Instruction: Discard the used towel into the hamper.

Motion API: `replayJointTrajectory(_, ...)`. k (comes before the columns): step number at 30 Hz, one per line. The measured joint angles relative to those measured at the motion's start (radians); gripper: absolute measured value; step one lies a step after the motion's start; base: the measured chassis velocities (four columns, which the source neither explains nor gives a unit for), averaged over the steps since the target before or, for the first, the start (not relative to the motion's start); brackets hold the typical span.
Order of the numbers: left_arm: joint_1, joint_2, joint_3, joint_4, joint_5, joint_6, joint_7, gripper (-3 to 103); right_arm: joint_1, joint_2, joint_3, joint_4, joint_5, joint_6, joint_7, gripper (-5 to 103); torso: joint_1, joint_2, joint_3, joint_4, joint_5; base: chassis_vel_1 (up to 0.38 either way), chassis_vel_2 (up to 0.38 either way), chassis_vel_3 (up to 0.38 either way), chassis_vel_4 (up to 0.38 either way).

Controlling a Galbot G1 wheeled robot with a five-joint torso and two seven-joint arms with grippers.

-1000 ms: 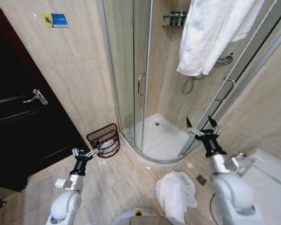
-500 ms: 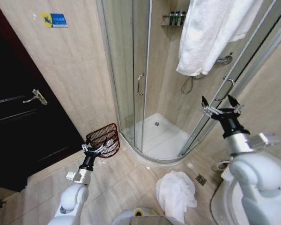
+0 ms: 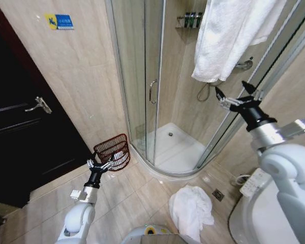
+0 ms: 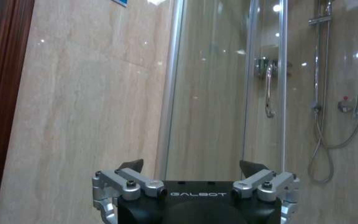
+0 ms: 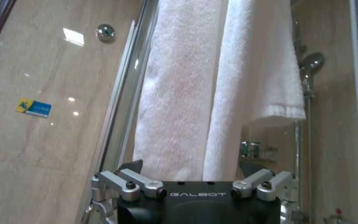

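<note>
The right gripper [image 3: 236,97], jaws spread and empty, is raised just below the hanging white towel [image 3: 229,35]. Closing short could pinch only a fold, so the towel slips. The left gripper [image 3: 100,165], also spread, hovers well above the floor, short of the wire hamper [image 3: 111,148].

The head camera sits high on the robot and looks forward and down across the tiled floor toward the shower enclosure [image 3: 157,101], with both arms in its lower field. The left wrist camera rides just behind the left hand [image 4: 191,166] and faces level at the enclosure's glass door and the wall beside it. The right wrist camera, behind the right hand [image 5: 191,166], tilts upward, close to the hanging white towel [image 5: 191,84]. All three views share the enclosure.
</note>
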Motion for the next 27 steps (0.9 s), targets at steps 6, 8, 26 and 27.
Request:
replayJointTrajectory(6, 0.006, -0.012, -0.001, 0.006, 0.005, -0.01, -0.002, 100, 0.101, -0.096, -0.019, -0.106, 0.099, -0.012, -0.001, 100, 0.0, 0.0, 0.0, 0.0, 0.0003, 0.0, 0.0, 0.0, 0.0)
replayJointTrajectory(8, 0.004, -0.014, -0.001, 0.009, 0.01, -0.012, -0.003, 100, 0.157, -0.138, -0.037, -0.161, 0.172, -0.018, -0.017, 100, 0.0, 0.0, 0.0, -0.0002, 0.0003, 0.0, 0.0, 0.0, 0.0)
replayJointTrajectory(26, -0.01, -0.026, 0.012, 0.005, 0.038, -0.01, -0.003, 100, 0.326, -0.388, -0.1, -0.321, 0.584, -0.069, -0.238, 100, 0.0, 0.0, 0.0, 0.0, 0.0001, 0.0, 0.0, 0.0, 0.0)
replayJointTrajectory(27, -0.013, -0.025, 0.015, 0.006, 0.038, -0.01, -0.003, 100, 0.33, -0.404, -0.109, -0.325, 0.592, -0.069, -0.237, 100, 0.0, 0.0, 0.0, 0.0001, 0.0002, 0.0, 0.0, 0.0, 0.0)
